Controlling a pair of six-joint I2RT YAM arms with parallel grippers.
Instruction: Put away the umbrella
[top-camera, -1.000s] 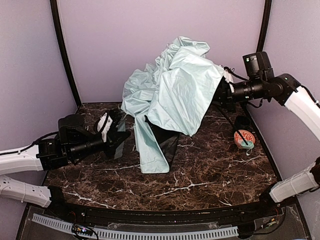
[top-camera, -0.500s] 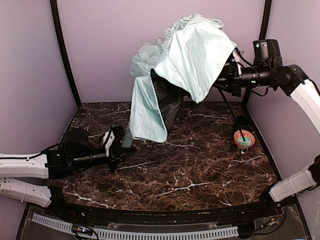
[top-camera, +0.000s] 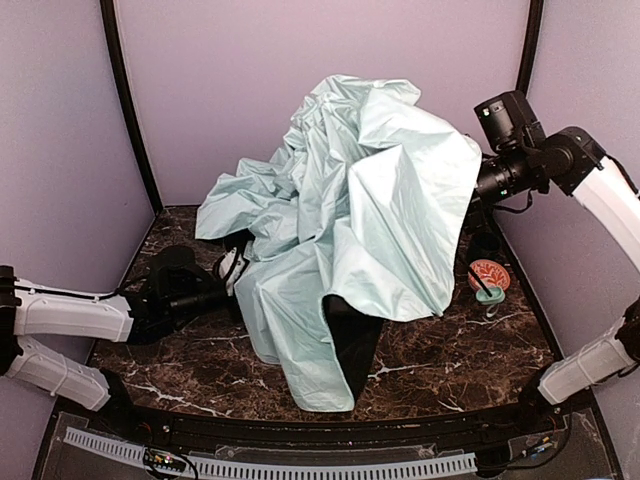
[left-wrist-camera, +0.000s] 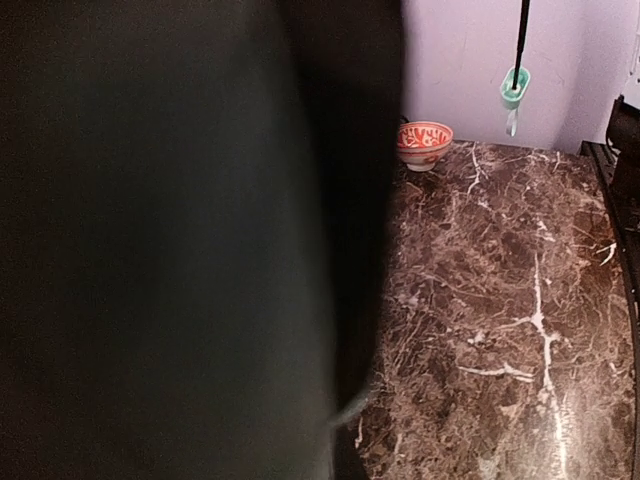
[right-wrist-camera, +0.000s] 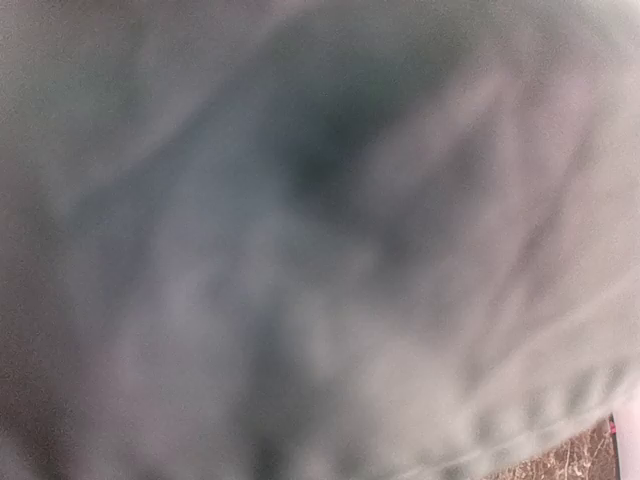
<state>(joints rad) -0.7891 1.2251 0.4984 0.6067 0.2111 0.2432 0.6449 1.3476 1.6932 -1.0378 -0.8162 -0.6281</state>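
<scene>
The umbrella (top-camera: 370, 200) fills the middle of the top view as a big crumpled heap of thin, pale mint-green fabric, creased and slack. It rises at the upper right to the wrist of the right arm (top-camera: 600, 195) and spills down to the tabletop (top-camera: 450, 360), which is dark brown marble with white veins. At the lower centre a fold turns out its matt black lining (top-camera: 352, 340). The right jaws are buried behind the cloth, nearly closed and holding the umbrella up; my right wrist view is nothing but blurred pale fabric. The left arm (top-camera: 70, 315) reaches in low from the left; its jaws are closed under the hem, and I cannot tell whether they pinch cloth. At the right, the small mint handle (left-wrist-camera: 515, 88) hangs on the thin black shaft (left-wrist-camera: 521, 35) near a round orange-and-white patterned bowl (left-wrist-camera: 424, 143).
</scene>
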